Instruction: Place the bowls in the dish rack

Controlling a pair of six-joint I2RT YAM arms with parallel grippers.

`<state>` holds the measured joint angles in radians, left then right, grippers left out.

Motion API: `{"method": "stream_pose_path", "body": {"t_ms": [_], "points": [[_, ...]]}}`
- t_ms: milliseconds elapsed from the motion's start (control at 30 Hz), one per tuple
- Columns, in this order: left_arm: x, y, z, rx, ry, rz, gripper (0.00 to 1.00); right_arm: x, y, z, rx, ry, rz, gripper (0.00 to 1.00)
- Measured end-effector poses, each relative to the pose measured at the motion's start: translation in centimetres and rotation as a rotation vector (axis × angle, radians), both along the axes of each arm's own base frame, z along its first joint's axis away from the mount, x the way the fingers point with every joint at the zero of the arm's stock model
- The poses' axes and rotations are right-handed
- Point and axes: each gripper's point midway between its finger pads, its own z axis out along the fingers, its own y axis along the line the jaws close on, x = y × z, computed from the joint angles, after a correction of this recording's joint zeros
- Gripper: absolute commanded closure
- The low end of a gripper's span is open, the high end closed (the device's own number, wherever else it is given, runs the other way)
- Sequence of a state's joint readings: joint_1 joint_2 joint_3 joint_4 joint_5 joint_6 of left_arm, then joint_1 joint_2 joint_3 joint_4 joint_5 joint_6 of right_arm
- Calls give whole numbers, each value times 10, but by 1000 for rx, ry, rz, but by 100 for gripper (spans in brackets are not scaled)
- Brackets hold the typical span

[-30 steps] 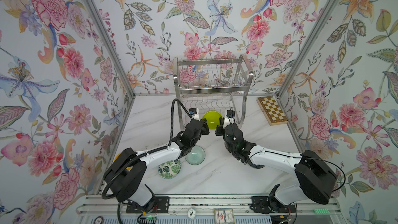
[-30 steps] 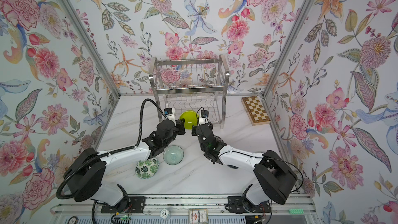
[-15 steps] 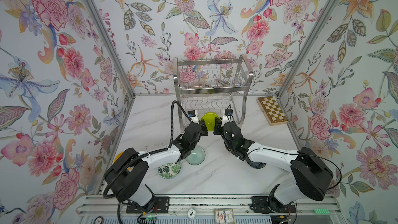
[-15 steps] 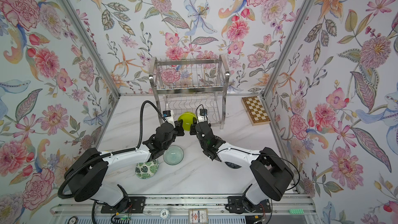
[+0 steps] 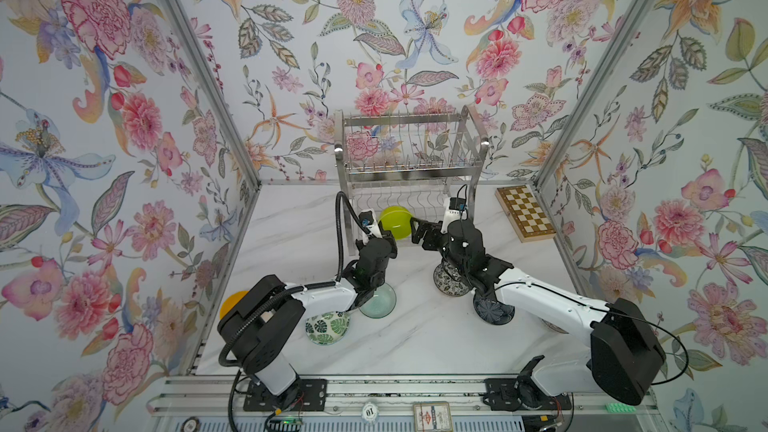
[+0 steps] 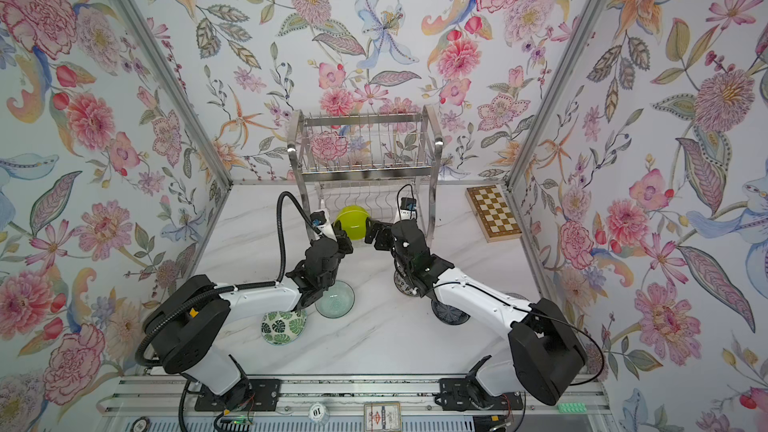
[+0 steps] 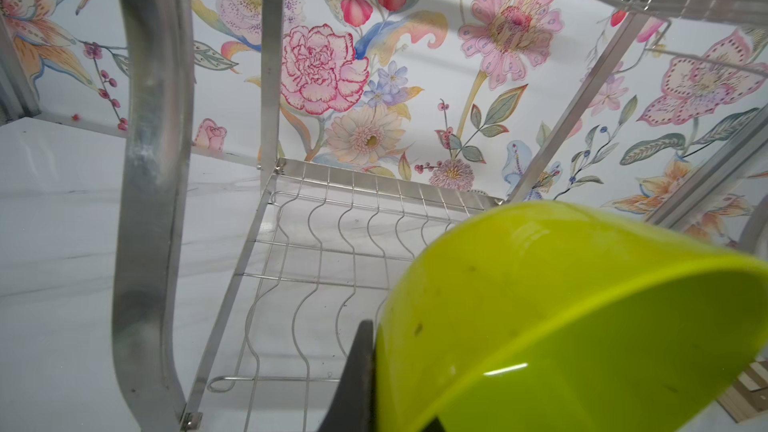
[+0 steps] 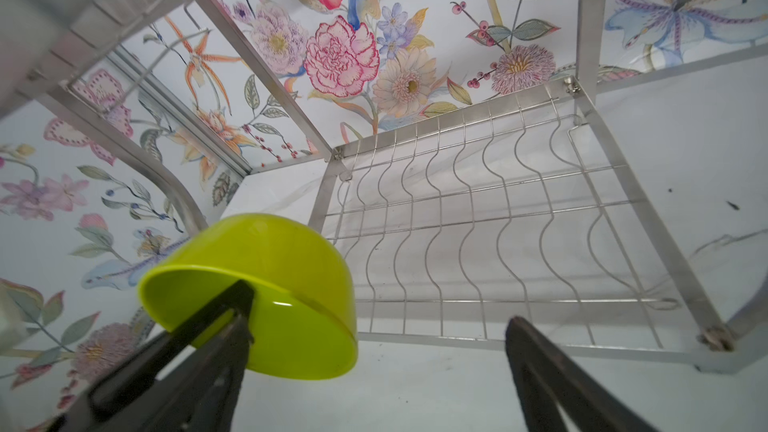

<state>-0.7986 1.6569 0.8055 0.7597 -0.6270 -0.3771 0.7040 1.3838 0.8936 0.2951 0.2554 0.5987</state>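
Glossy lime bowl, smooth and round, tipped on side at front-left corner of dish rack lower tier, by wavy steel wires. Jaws of left gripper pinched shut on bowl rim. Jaws of right gripper spread wide, holding nothing, just beside bowl. Clear aqua bowl and leaf-print bowl sit on marbled desk, in front of rack.

Only a round white tag at the front rail is legible, reading "10".
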Motion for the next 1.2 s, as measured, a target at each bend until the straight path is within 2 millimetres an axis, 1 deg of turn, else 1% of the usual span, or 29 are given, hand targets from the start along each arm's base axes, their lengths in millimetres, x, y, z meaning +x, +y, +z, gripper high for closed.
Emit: {"method": "stream_pose_path", "body": {"t_ms": [67, 133, 233, 300, 433, 500, 533, 600, 800, 1033, 1167, 1200], "points": [[1, 0, -2, 20, -18, 22, 100, 0, -11, 10, 76, 13, -22, 2], [0, -2, -1, 29, -47, 36, 100, 0, -24, 14, 168, 44, -54, 2], [0, -5, 1, 49, -79, 50, 100, 2, -37, 4, 290, 118, -102, 2], [1, -5, -1, 70, -91, 60, 100, 2, -37, -5, 369, 178, -123, 2], [5, -7, -7, 113, -105, 79, 100, 1, -29, -11, 536, 264, -136, 2], [5, -9, -11, 136, -106, 80, 100, -1, -25, -12, 609, 297, -141, 5], [5, -9, -12, 148, -107, 79, 100, -2, -22, -11, 647, 310, -141, 5], [5, -10, -12, 166, -112, 77, 100, -4, -18, -8, 704, 332, -140, 9], [8, -14, -6, 203, -130, 72, 100, -8, -5, 4, 866, 373, -135, 18], [9, -20, -7, 232, -135, 46, 100, -5, 11, 4, 950, 419, -130, 26], [9, -22, -7, 238, -137, 36, 100, 1, 21, 7, 1003, 431, -123, 34], [9, -22, -7, 241, -137, 33, 100, 3, 23, 8, 1016, 434, -121, 34]]}}
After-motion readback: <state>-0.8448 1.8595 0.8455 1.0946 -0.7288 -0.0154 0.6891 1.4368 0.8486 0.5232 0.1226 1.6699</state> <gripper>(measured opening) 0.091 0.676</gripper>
